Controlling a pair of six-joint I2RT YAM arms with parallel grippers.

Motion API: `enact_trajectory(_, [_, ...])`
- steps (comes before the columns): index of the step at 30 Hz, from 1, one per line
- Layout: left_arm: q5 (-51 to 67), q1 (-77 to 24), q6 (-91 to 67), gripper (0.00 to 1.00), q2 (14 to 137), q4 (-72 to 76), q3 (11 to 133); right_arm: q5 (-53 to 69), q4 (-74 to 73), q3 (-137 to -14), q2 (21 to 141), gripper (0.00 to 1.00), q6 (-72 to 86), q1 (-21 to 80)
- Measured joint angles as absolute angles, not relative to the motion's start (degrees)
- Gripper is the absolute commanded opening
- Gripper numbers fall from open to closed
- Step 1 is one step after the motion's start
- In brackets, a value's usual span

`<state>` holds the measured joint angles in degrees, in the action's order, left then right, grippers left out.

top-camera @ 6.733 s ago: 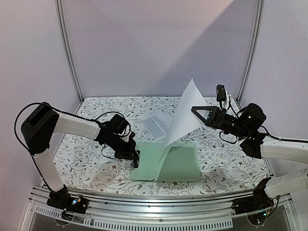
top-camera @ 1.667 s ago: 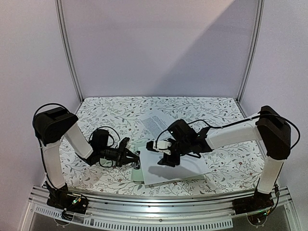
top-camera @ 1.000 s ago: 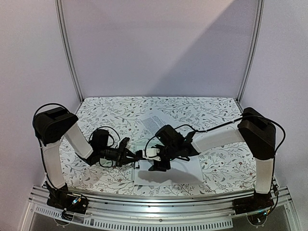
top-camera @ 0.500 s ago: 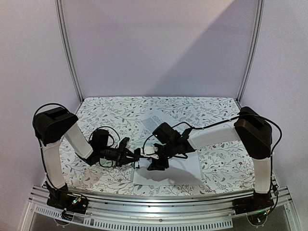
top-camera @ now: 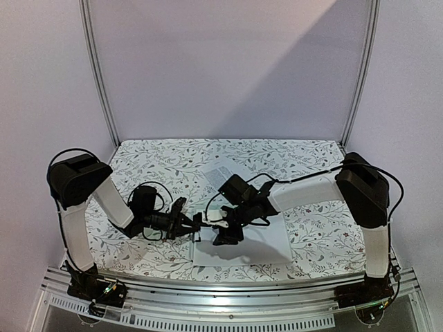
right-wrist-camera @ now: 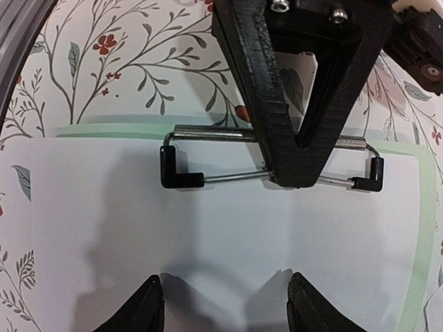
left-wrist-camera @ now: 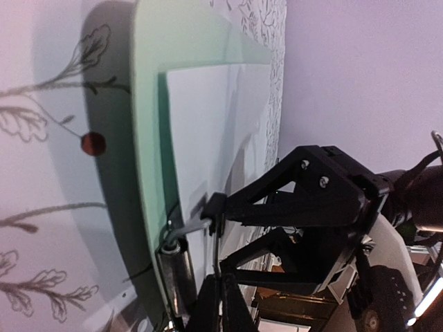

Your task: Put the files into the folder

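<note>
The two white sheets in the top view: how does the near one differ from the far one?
The near sheet lies on the green folder; the far sheet lies on the flowered tablecloth. The near sheet shows a blank side; the far sheet shows printed text. Both are white and lie flat.

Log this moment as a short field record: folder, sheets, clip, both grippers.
folder: flat pale mint-green board, on the floral tablecloth
top sheet: blank white paper sheet, flat on the board
spare sheet: printed white sheet, on the cloth behind, partly hidden by the right arm
clip: dark wire clip, arms reaching over the top sheet's edge
left gripper: shut on the clip's wire
right gripper: open, low over the top sheet, holding nothing
</note>
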<state>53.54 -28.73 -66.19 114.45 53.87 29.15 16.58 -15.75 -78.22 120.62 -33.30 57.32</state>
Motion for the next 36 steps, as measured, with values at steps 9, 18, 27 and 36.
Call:
enact_trajectory(9, [53.52,-28.71,-66.22,0.00,114.45,53.87,29.15,19.22,-18.15,-79.57,121.84,0.59,-32.08,56.34])
enact_trajectory(18, [53.34,-28.71,-66.28,0.00,114.45,53.87,29.15,21.32,-19.94,-81.21,122.91,0.58,-30.61,55.42])
enact_trajectory(27, [53.30,-28.71,-66.28,0.00,114.45,53.84,29.15,21.34,-20.56,-81.60,123.07,0.57,-30.37,55.27])
enact_trajectory(36, [53.30,-28.69,-66.28,0.00,114.43,53.82,29.15,20.80,-21.74,-82.02,123.09,0.57,-29.93,54.30])
